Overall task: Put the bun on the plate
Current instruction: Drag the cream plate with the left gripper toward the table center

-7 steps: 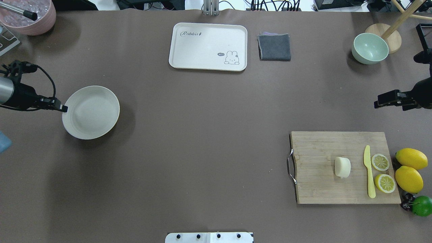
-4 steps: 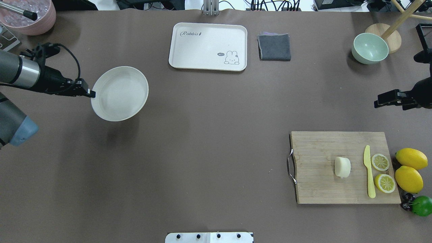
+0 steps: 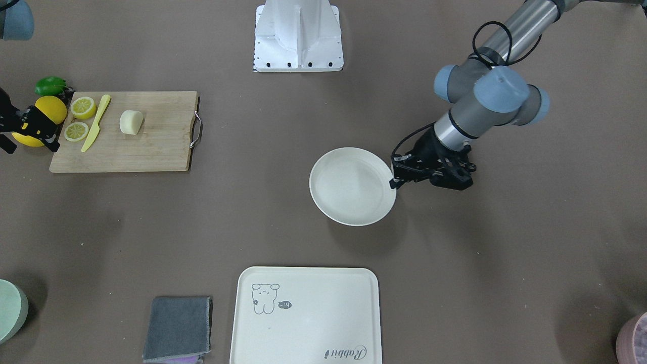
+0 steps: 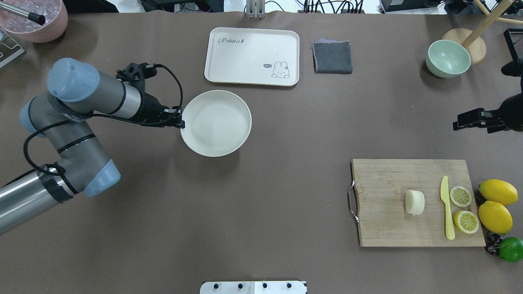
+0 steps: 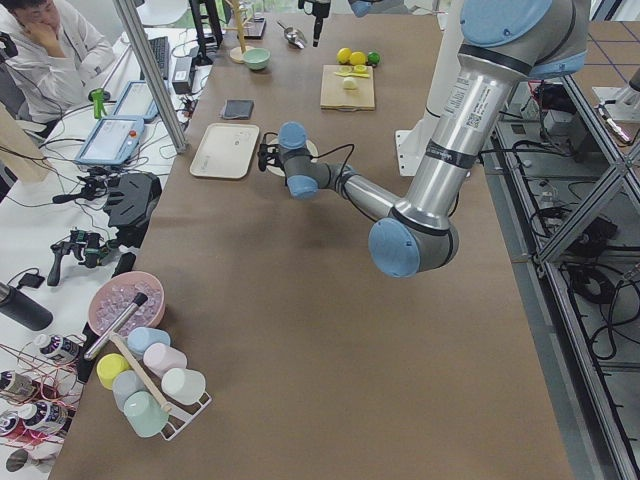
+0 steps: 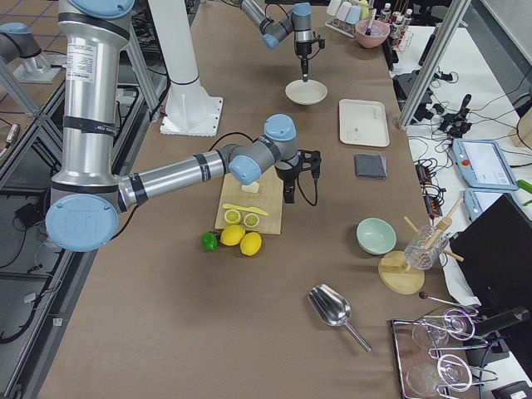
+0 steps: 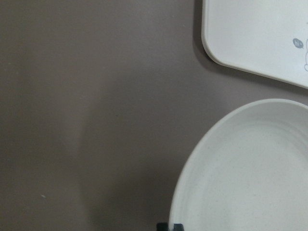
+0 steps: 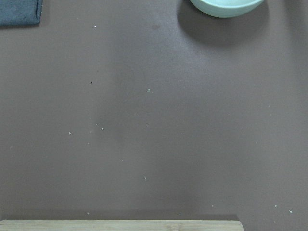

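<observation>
left gripper, clamped on the plate rim, had carried it beside the tray, nearer the bun; right gripper wide open.

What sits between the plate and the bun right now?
In the overhead view, only bare table separates the plate from the cutting board, whose handle and wood lie before the bun.

In your left wrist view, the plate runs off the right and bottom edges. The tray is cut off at the top corner. The left claw is only a dark tip at the bottom.

Your right wrist view shows just a thin strip of the cutting board. It also cuts off the green bowl and the grey cloth.

In the view facing the robot, the right claw hides part of the lemons.
</observation>
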`<state>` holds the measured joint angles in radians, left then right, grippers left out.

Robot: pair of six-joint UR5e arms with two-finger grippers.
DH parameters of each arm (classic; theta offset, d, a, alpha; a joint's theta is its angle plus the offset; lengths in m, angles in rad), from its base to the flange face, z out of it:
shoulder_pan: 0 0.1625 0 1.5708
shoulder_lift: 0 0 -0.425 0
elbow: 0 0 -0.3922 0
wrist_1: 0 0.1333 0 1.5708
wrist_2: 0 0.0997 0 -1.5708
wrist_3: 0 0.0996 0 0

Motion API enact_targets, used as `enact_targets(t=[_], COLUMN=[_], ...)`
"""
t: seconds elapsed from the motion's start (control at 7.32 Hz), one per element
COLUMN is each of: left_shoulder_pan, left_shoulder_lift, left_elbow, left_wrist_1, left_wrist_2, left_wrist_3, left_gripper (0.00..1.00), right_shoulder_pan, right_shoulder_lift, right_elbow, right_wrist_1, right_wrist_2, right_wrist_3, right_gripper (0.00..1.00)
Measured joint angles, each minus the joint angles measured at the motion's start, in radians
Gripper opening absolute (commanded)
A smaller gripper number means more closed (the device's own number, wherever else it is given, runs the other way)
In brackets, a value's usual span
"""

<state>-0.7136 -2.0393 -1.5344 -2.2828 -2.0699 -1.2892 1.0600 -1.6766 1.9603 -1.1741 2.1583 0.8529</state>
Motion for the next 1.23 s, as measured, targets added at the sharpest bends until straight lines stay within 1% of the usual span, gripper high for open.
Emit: enact_targets(t=[0.14, 0.27, 0.55, 0.68, 0.82, 1.23], left_shoulder_pan=[0.045, 0.074, 0.129, 0.146, 0.156, 0.162], left_shoulder_lift=[-0.045, -0.071, -0.083, -0.083, -0.083, -0.078], left_elbow=[-0.015, -0.021, -0.023, -0.022, -0.022, -0.041], left_wrist_1=[0.076, 0.117, 0.140, 0.142, 0.143, 0.142], left_wrist_2=[0.042, 0.069, 0.122, 0.136, 0.142, 0.145], left_wrist_3=[-0.001, 0.000, 0.001, 0.002, 0.002, 0.005], left_gripper=[0.00, 0.00, 0.00, 0.08, 0.99, 0.98], right_shoulder_pan=[0.000, 0.000, -0.001, -0.003, -0.005, -0.028], right_shoulder_lift=[0.000, 0.000, 0.000, 0.000, 0.000, 0.001], right_elbow=[0.000, -0.002, -0.005, -0.006, -0.006, -0.002], right_wrist_1=[0.004, 0.007, 0.010, 0.010, 0.010, 0.010], right_wrist_2=[0.000, 0.000, 0.000, -0.001, -0.001, 0.000], right_wrist_3=[0.000, 0.000, 0.000, 0.000, 0.002, 0.027], right_gripper=[1.00, 1.00, 1.00, 1.00, 1.00, 1.00])
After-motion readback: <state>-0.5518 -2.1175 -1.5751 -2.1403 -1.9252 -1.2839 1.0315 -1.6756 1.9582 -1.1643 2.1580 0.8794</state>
